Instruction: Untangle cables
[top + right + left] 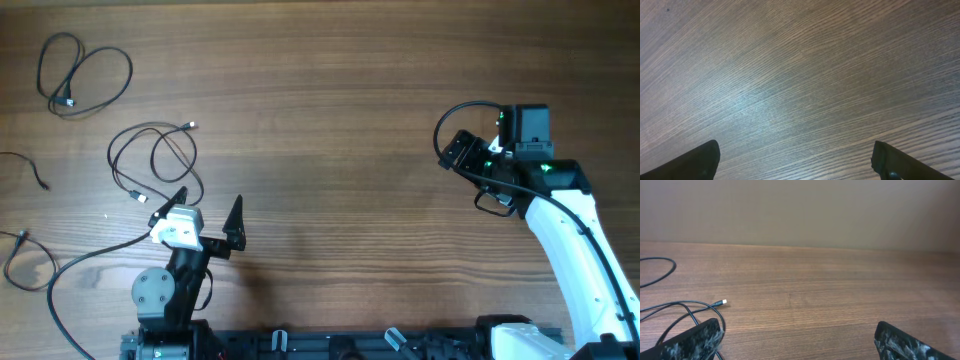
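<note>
Several thin black cables lie apart at the table's left. One loop (68,102) lies at the far left corner. A second loop (160,126) with small plugs lies just beyond my left gripper (207,203). It also shows in the left wrist view (690,305), with its pale plug tip (723,302), passing by the left finger. My left gripper (797,341) is open and empty over bare wood. My right gripper (456,150) is at the right, far from the cables; in the right wrist view it (795,161) is open, with only wood below.
Two short cable pieces lie at the left edge, one (40,180) at mid height and one (22,238) lower down. A thicker black arm cable (95,255) runs to the left arm's wrist. Another cable curve (662,275) lies far left in the left wrist view.
</note>
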Available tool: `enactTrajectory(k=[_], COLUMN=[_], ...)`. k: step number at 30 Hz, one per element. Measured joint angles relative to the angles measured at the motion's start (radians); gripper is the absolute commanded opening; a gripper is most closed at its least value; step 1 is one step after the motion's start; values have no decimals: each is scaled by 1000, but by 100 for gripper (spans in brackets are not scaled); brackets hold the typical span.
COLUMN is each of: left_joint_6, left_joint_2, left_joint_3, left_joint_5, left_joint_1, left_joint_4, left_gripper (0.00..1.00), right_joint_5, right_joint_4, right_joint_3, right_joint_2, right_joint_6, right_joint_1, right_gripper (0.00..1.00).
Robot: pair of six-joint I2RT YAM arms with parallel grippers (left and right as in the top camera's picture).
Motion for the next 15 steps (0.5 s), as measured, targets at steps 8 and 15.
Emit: enactTrajectory(k=[8, 15], left_joint_6=[0, 0], left_joint_2=[0, 4], left_joint_3=[0, 0], left_joint_5=[0, 0], left_joint_1=[0, 0], left_joint_4=[0, 0], left_gripper=[100, 100], right_joint_5=[0, 0], right_joint_4=[0, 0], right_joint_3=[0, -55], right_joint_2=[-39, -365], right_joint_6=[0, 0], right_joint_1=[0, 0], right_gripper=[100, 100])
